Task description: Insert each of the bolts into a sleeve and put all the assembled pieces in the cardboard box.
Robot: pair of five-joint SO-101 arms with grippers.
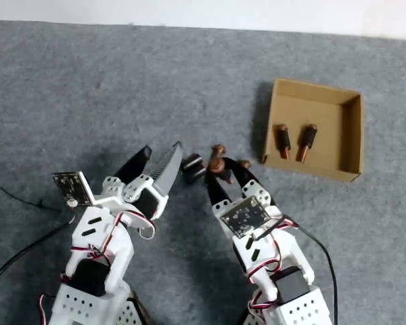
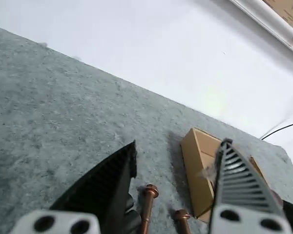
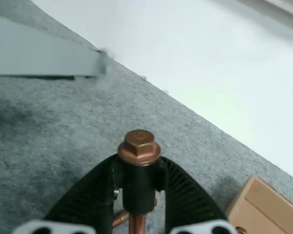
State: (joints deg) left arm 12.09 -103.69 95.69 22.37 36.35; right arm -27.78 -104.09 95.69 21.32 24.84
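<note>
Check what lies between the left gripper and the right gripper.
Two loose black sleeves lie between the open left gripper and the right gripper, shut on a sleeved bolt; the high view shows them.

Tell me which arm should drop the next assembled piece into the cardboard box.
Right. The right claw is shut on a bolt seated in a black sleeve, and it sits nearer the cardboard box. The left claw is open and farther from the box.
</note>
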